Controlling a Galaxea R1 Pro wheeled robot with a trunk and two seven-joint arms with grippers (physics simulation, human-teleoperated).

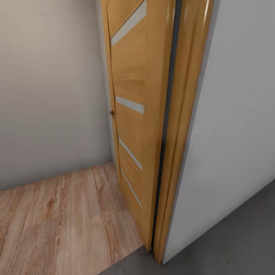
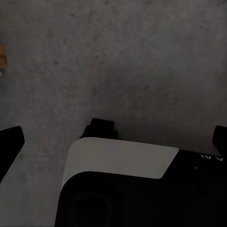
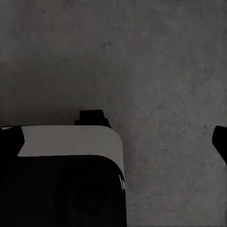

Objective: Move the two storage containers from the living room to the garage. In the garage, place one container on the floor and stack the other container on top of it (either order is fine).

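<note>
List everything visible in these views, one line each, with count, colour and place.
door: one, honey wood with pale slats, open, head view centre
door frame: one, honey wood, right of the door
walls: pale grey, either side of the door
wood-plank floor: light brown, lower left
concrete floor: dark grey, lower right and under both wrist cameras
robot base: black and white, both wrist views
left pincer: black, fingers apart
right pincer: black, fingers apart

Door (image 1: 133,114): honey wood, pale slats, ajar | frame (image 1: 183,126): matching wood | walls (image 1: 49,95): pale grey | floor: wood planks (image 1: 57,225) left, grey concrete (image 1: 236,240) right
</note>
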